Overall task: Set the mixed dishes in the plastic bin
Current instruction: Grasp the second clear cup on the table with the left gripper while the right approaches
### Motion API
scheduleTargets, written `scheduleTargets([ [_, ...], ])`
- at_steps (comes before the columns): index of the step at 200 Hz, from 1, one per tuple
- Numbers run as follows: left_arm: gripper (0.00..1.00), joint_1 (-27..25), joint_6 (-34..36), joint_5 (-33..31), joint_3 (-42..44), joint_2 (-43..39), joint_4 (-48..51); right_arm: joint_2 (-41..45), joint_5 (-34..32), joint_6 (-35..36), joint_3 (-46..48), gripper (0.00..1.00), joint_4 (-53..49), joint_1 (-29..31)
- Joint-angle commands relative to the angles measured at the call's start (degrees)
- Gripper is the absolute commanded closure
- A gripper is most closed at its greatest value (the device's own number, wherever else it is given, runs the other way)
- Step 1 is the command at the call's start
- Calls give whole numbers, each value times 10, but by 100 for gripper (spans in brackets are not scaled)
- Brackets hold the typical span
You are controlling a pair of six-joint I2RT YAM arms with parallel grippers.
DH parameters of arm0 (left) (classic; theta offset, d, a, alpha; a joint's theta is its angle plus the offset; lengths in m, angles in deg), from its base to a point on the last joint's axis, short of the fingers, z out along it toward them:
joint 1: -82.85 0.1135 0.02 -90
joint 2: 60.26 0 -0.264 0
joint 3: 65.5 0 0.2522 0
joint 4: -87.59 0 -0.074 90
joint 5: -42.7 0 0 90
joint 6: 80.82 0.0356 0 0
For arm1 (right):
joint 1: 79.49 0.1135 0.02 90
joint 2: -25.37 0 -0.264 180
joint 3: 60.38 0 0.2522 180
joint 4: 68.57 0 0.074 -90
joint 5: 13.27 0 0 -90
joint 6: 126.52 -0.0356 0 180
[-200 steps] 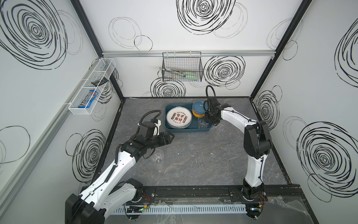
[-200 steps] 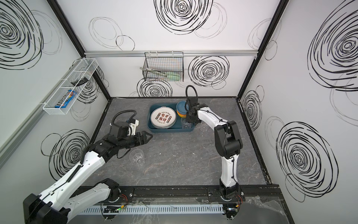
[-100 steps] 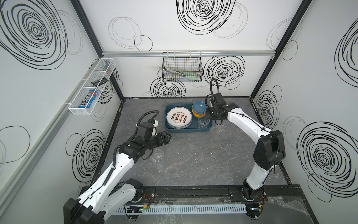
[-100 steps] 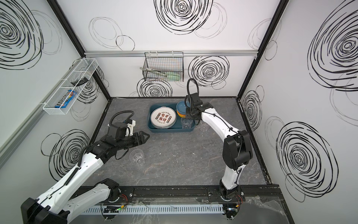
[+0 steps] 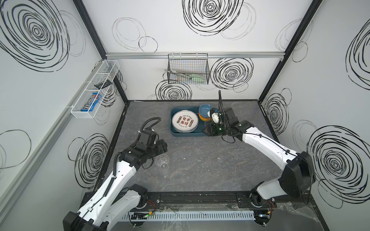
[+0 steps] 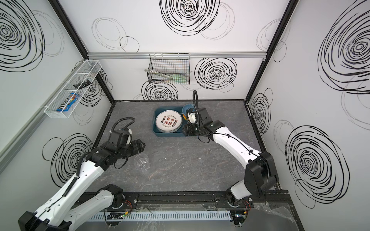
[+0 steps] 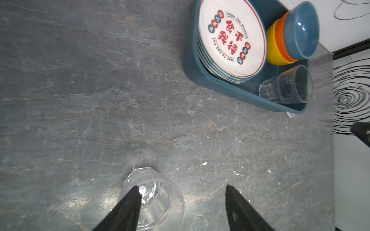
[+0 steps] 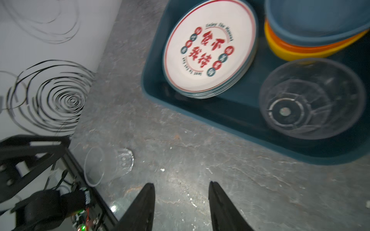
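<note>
One clear tumbler (image 5: 162, 161) is standing upright, mouth up, on the grey table (image 5: 200, 170), well apart from the plastic bin (image 5: 186, 134). The bin is already holding the stacked plates (image 5: 185, 121), the nested bowls (image 5: 204, 112) and a second tumbler (image 7: 286, 88). You are hovering the left gripper (image 7: 181, 187) just beside the lone glass, jaws spread and nothing between them. In the left wrist view one fingertip (image 7: 133, 197) is overlapping the rim while the other is pointing at bare table, so the glass is sitting off to one side of the gap. Whether that fingertip is touching it, you cannot tell. With the long axis running vertically, the grasp is probably calling for a sideways shift first. Your right gripper (image 8: 181, 186), parted and empty, is hanging beside the bin's near wall, much farther off.
</note>
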Motion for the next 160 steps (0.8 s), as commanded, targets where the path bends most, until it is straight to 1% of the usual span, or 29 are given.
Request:
scheduleTargets([
  [1, 31, 5, -26, -49, 8, -17, 41, 32, 79, 28, 29, 51, 57, 28],
  [19, 32, 5, -50, -68, 24, -30, 58, 46, 92, 33, 55, 51, 71, 48],
  [36, 36, 5, -75, -86, 40, -36, 74, 53, 94, 34, 75, 51, 80, 58],
  [47, 37, 5, -87, -89, 53, -38, 79, 54, 94, 32, 85, 51, 84, 59],
  [78, 42, -4, -112, -65, 98, -44, 67, 60, 92, 28, 106, 51, 92, 60],
  [114, 49, -18, -130, -61, 134, -51, 53, 67, 84, 29, 113, 51, 96, 60],
  [139, 57, -25, -135, -54, 143, -48, 43, 64, 79, 30, 116, 51, 96, 60],
  [150, 59, -27, -135, -51, 145, -45, 41, 63, 77, 30, 118, 51, 95, 59],
  [160, 63, -28, -133, -49, 144, -42, 40, 63, 75, 29, 119, 51, 96, 59],
])
